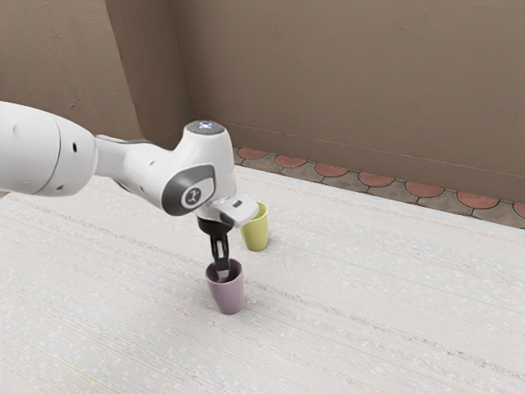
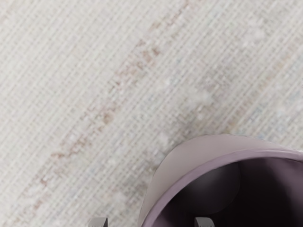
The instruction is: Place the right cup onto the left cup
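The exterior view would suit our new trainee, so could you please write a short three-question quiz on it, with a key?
1. Fill in the blank: The purple cup and the yellow cup both stand with their mouths facing ____.
2. True or false: The yellow cup is nested inside the purple cup.
3. Where are the jaws?
A) At the yellow cup's rim
B) At the purple cup's rim
C) Far from both cups

Key: 1. up; 2. false; 3. B

My hand [image 1: 233, 210] partly hides the yellow cup [image 1: 256, 233]. The exterior view crops my arm [image 1: 70, 156]; the wrist view, the purple cup [image 1: 227, 297] and my gripper [image 1: 221, 269].
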You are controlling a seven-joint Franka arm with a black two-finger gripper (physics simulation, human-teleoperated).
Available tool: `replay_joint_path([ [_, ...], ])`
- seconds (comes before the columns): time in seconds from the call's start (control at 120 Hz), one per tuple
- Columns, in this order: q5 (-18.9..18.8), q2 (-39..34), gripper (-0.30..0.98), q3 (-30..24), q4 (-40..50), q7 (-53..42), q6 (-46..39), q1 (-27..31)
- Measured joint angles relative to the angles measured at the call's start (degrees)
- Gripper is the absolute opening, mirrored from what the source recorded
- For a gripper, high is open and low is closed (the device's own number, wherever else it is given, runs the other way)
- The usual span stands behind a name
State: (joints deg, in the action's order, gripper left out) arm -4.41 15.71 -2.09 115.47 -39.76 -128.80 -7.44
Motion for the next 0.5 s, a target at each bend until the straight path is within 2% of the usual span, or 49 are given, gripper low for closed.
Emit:
replay_joint_path([
  [0.192, 0.3, -0.5, -0.03, -0.1, 1.7, 0.3, -1.5, 0.1],
  [0.5, -0.9, -3.2, -0.08, -1.9, 1.8, 1.4, -1.9, 0.4],
])
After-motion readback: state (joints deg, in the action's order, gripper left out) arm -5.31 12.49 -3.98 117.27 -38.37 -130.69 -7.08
